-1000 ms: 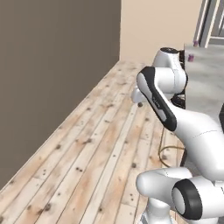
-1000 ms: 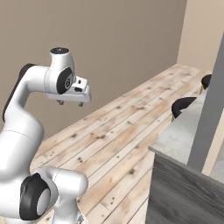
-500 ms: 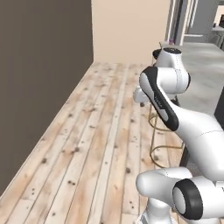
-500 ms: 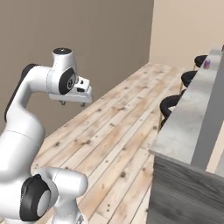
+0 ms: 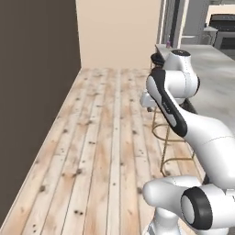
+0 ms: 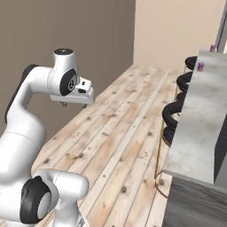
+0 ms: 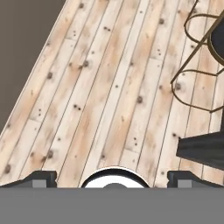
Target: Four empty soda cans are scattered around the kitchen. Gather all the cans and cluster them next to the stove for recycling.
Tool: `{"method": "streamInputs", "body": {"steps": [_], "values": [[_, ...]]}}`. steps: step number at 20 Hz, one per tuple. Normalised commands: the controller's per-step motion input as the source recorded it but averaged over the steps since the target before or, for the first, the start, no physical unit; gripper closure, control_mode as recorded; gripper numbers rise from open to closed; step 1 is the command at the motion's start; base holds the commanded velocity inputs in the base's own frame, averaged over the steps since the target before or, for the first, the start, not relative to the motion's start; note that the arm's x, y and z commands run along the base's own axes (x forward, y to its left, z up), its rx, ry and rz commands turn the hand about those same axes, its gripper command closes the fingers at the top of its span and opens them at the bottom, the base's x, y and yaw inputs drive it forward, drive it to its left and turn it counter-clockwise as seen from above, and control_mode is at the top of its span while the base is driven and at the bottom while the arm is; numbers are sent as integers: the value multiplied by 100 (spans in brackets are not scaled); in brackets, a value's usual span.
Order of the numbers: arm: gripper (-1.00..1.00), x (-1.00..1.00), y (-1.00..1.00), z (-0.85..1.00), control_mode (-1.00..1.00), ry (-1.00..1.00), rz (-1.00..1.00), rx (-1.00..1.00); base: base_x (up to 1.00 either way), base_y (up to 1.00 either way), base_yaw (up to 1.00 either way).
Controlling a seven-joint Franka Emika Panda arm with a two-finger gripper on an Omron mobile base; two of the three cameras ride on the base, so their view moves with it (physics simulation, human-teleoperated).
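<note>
Right base view: a purple soda can (image 6: 200, 66) stands on the tabletop (image 6: 199, 119), well apart from the gripper (image 6: 74, 104), which hangs spread wide and empty over the plank floor (image 6: 119, 133). Risk ahead, I'd say: bar stools (image 6: 170, 116) hug that edge, so the swinging arm could clip one.

Open plank floor (image 5: 105, 137) left; bar stools (image 6: 173, 116) and counter (image 6: 199, 119) right.
</note>
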Motion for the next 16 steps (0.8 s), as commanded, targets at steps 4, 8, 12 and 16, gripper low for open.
{"method": "streamInputs", "body": {"steps": [4, 8, 12, 16], "values": [[-100, 0, 0, 0, 100, 0, 0, 0, 74, 45, -26], [-100, 0, 0, 0, 100, 0, 0, 0, 73, 45, -26], [-100, 0, 0, 0, 100, 0, 0, 0, 69, 43, -27], [-100, 0, 0, 0, 100, 0, 0, 0, 62, 41, -30]]}}
